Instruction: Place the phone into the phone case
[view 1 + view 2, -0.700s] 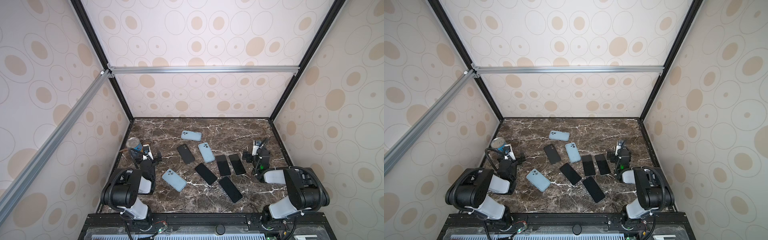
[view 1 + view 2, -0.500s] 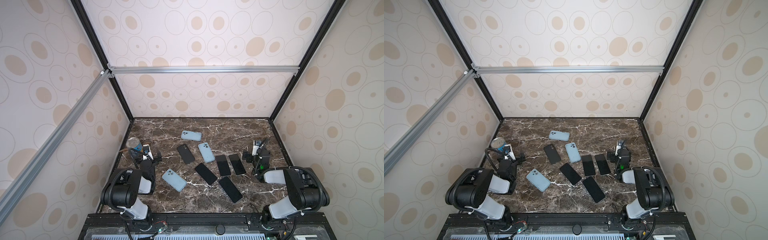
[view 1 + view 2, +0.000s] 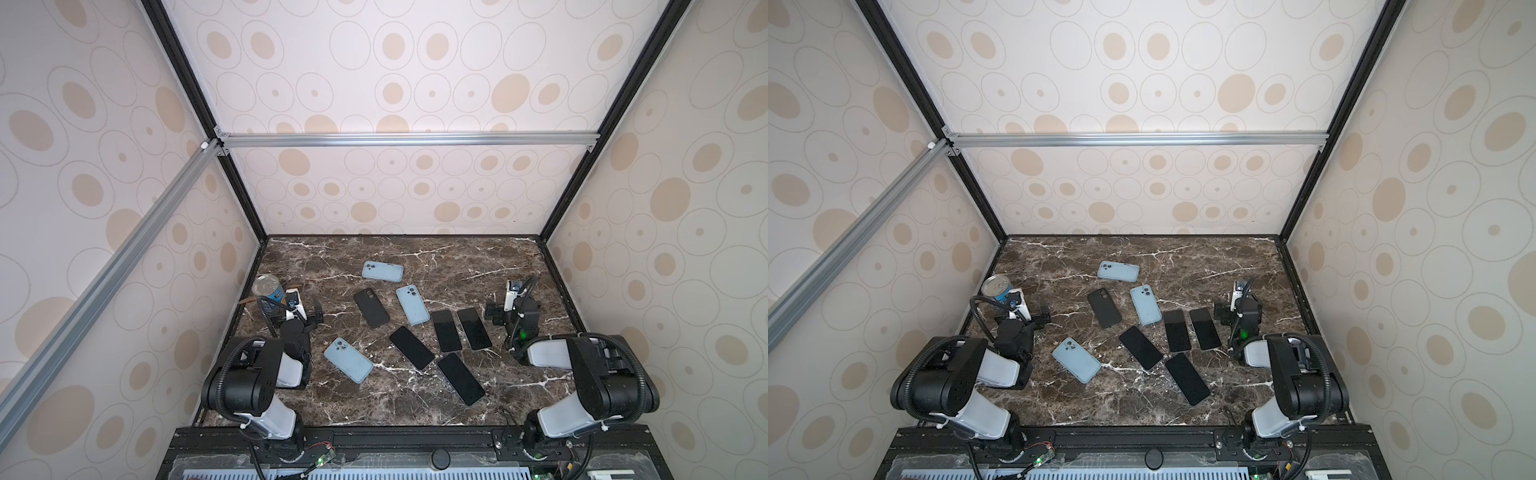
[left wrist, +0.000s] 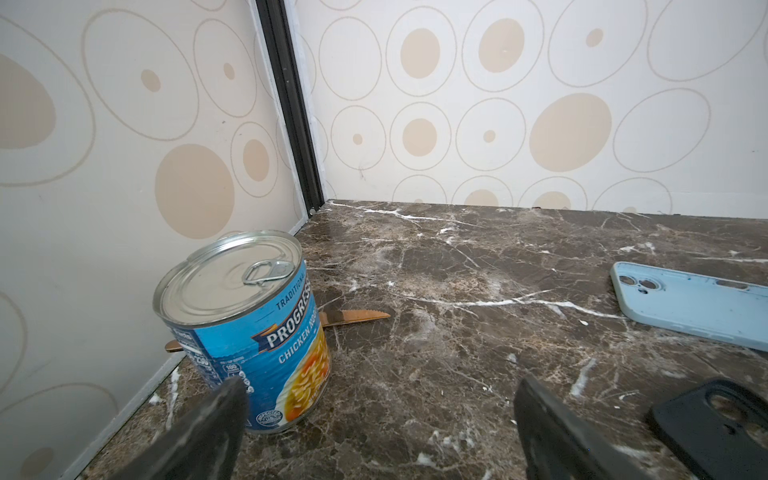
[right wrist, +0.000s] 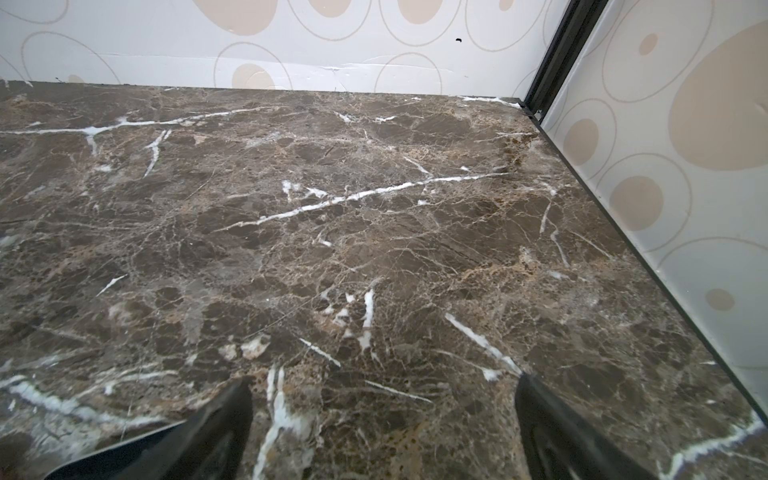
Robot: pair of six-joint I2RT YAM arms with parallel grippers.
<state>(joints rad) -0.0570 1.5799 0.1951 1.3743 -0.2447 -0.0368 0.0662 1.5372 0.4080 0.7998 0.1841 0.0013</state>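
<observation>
Several black phones lie screen up on the marble table (image 3: 478, 266), among them one (image 3: 411, 347) at the middle and one (image 3: 460, 378) nearest the front. Three light blue phone cases (image 3: 348, 359) (image 3: 412, 304) (image 3: 382, 271) and a black phone case (image 3: 371, 308) lie back up to their left. My left gripper (image 3: 297, 318) (image 4: 378, 390) hangs open and empty at the left, with the black case (image 4: 715, 428) beside one finger. My right gripper (image 3: 509, 311) (image 5: 384, 384) stands open over bare marble, just right of the phones.
A blue soup can (image 4: 245, 332) (image 3: 268, 286) stands by the left wall, just ahead of my left gripper. A brown knife (image 4: 353, 318) lies behind it. Patterned walls enclose the table on three sides.
</observation>
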